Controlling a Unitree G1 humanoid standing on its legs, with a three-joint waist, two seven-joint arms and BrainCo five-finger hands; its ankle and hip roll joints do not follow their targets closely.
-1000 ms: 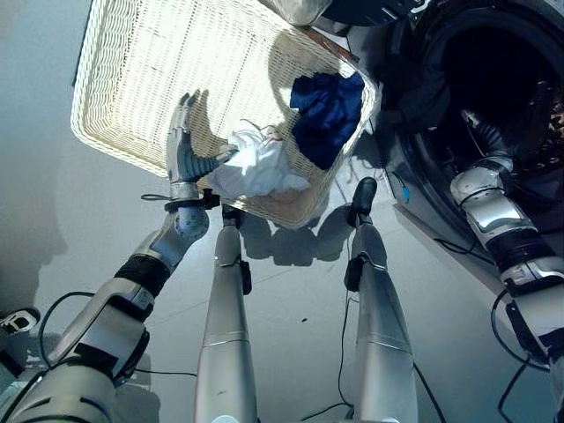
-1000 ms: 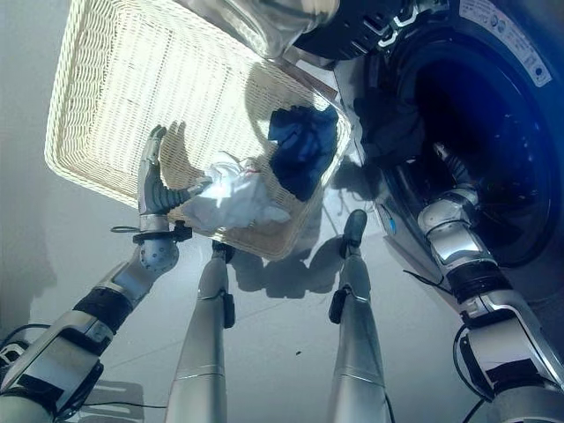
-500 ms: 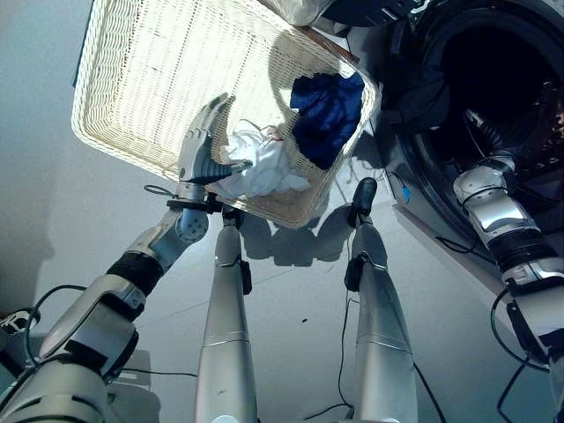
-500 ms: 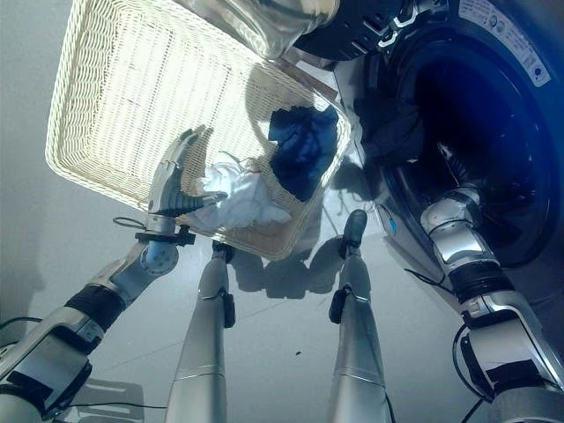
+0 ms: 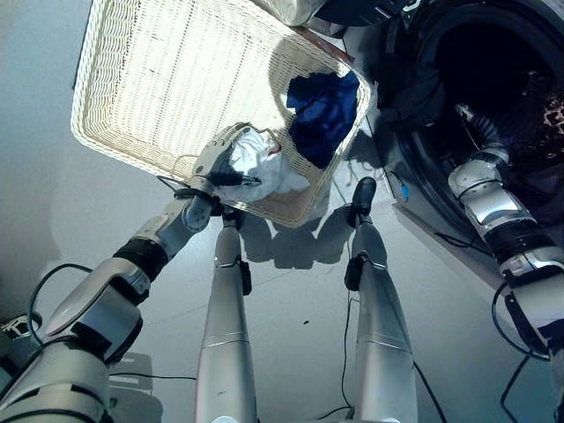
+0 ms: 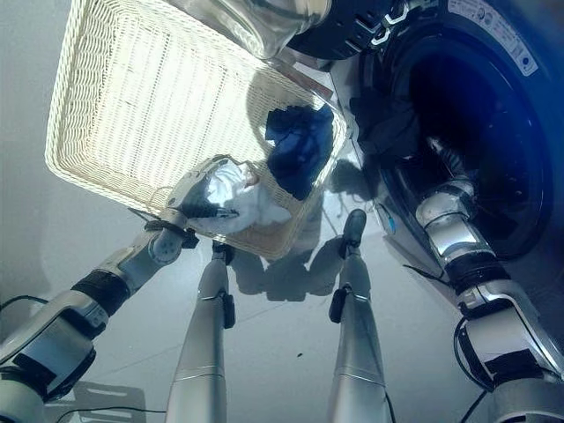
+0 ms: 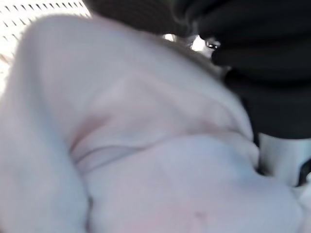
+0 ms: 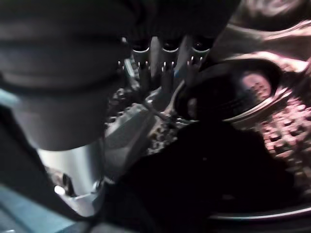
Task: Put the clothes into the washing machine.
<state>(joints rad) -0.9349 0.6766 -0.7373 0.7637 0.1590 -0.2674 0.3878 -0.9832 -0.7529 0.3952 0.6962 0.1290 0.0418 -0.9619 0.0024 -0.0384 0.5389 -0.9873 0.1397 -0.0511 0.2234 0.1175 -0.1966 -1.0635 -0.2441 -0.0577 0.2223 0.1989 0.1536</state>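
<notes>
A white garment (image 5: 269, 166) lies at the near edge of the pale wicker basket (image 5: 150, 79), with a dark blue garment (image 5: 322, 106) beside it toward the washing machine (image 6: 529, 106). My left hand (image 5: 218, 161) is on top of the white garment, its fingers spread over the cloth and its thumb against it. The same pale cloth (image 7: 146, 145) bulges close under the hand's dark cover (image 7: 252, 58). My right arm reaches into the drum. There my right hand (image 8: 165, 73) holds its fingers straight above dark clothes (image 8: 214, 174) lying inside.
A dark garment (image 6: 388, 123) hangs over the rim of the washer's opening. The open door's glass (image 6: 264, 22) sits above the basket's far corner. Grey floor (image 5: 53, 220) lies to the left of the basket.
My left hand has moved right onto the white garment and its fingers are still spread. The right arm has barely moved in the drum.
</notes>
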